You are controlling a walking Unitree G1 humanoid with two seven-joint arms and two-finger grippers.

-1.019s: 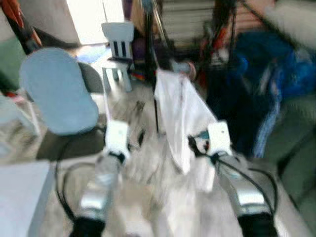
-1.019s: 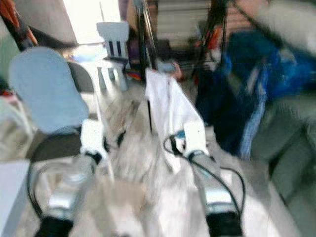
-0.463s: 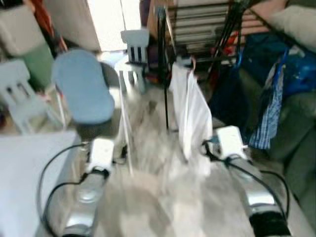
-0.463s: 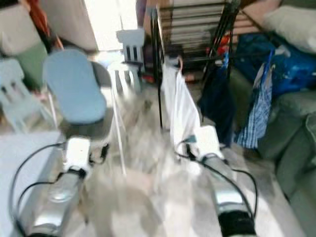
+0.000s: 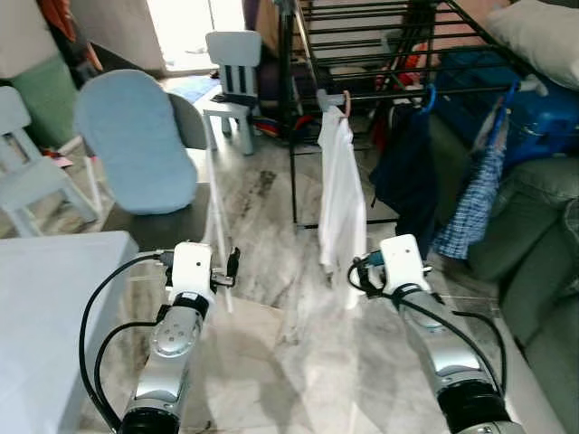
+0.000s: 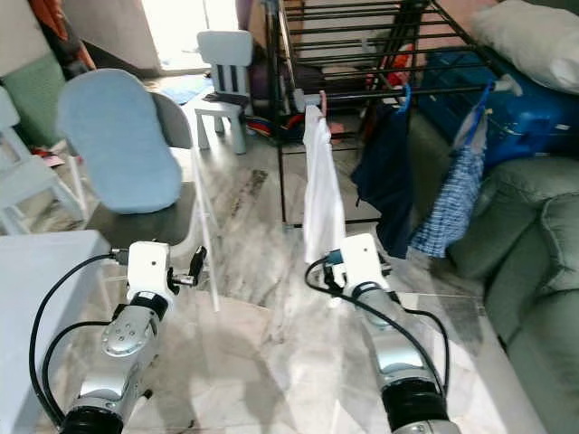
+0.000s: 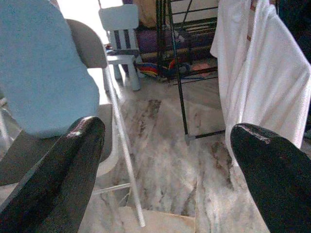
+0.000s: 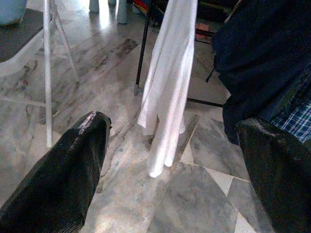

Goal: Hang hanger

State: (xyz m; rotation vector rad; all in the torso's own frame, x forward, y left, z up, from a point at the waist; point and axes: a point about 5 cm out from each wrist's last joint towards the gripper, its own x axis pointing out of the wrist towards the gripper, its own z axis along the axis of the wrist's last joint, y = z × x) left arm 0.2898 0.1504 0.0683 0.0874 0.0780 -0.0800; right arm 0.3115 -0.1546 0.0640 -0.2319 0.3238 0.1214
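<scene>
A white garment point(image 5: 342, 194) hangs on a pale pink hanger point(image 5: 345, 98), hooked over a bar of the black drying rack point(image 5: 362, 41) ahead. It drapes straight down to just above the floor. My right gripper point(image 8: 167, 179) is open and holds nothing; the white garment point(image 8: 167, 92) hangs a short way beyond its fingertips point(image 8: 60, 177). My left gripper point(image 7: 165, 160) is open too and holds nothing. It points at the marble floor between a folding chair point(image 7: 43, 73) and the white garment point(image 7: 262, 77). Both silver forearms reach forward low in the eye views.
A grey folding chair with a blue cushion point(image 5: 136, 140) stands left of the rack, a white child's chair point(image 5: 231, 68) behind it. A dark blue garment point(image 5: 407, 172) and a plaid one point(image 5: 475, 194) hang on the rack. A green sofa point(image 5: 534, 244) lies right, a white table point(image 5: 45, 307) left.
The whole picture has shifted and sharpened, so the camera moved; the rack and white garment now look farther off. Both arms have moved but still reach forward.
</scene>
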